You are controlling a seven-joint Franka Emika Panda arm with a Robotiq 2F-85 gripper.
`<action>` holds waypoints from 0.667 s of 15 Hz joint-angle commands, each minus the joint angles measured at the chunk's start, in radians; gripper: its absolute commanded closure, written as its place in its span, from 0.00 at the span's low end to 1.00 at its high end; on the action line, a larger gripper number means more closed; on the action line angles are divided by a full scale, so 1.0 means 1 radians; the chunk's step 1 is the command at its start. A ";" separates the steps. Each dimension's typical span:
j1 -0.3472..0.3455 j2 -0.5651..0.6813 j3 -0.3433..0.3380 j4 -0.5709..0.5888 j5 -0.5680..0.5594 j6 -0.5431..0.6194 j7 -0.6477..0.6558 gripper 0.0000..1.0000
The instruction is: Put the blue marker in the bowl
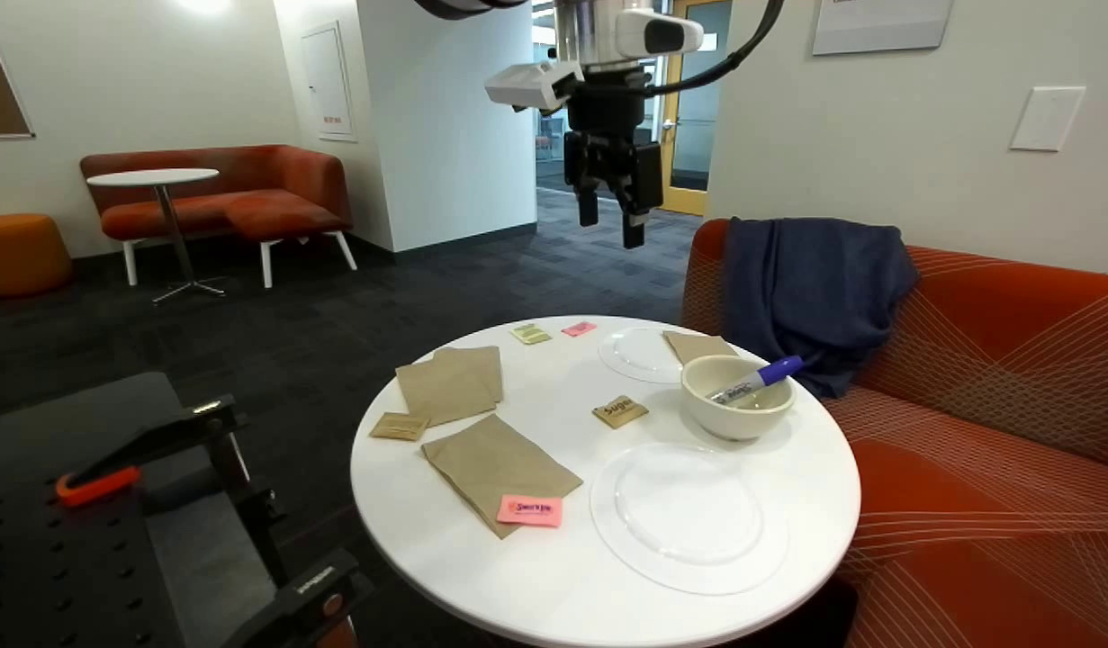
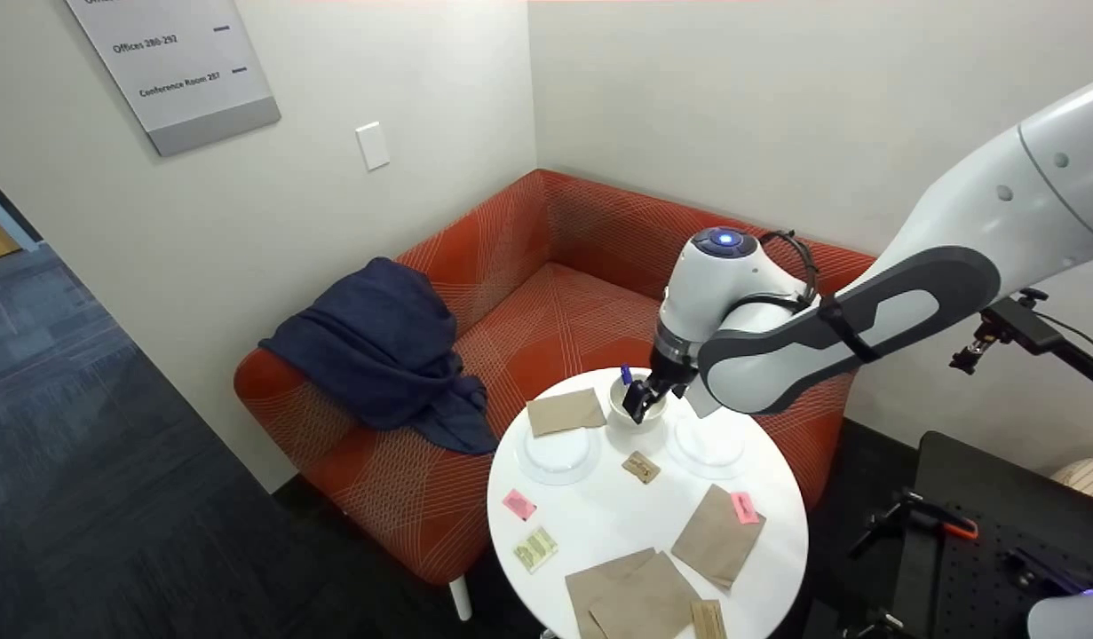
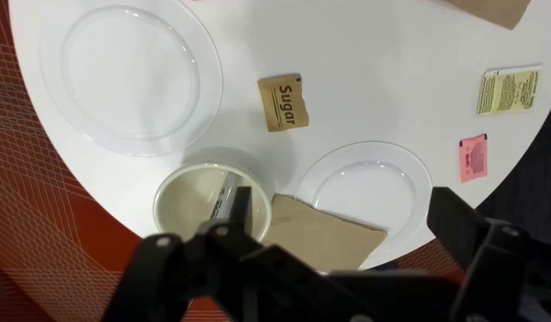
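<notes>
The blue marker lies inside the cream-white bowl, tilted, with its blue cap end sticking out over the rim. In an exterior view the marker's blue end stands above the bowl, which is partly hidden behind my gripper. My gripper is high above the table, open and empty. In the wrist view its fingers are wide apart. The left finger covers part of the bowl and of the marker's grey barrel; the blue cap is hidden there.
The round white table also holds flat white plates, brown napkins, a sugar packet, pink packets and a yellow packet. A red sofa with a dark blue cloth borders the table.
</notes>
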 commanded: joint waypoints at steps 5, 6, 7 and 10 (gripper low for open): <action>-0.041 -0.002 0.052 0.001 -0.011 -0.033 0.002 0.00; -0.041 -0.002 0.053 0.001 -0.011 -0.033 0.002 0.00; -0.042 -0.002 0.053 0.001 -0.011 -0.033 0.002 0.00; -0.042 -0.002 0.053 0.001 -0.011 -0.034 0.001 0.00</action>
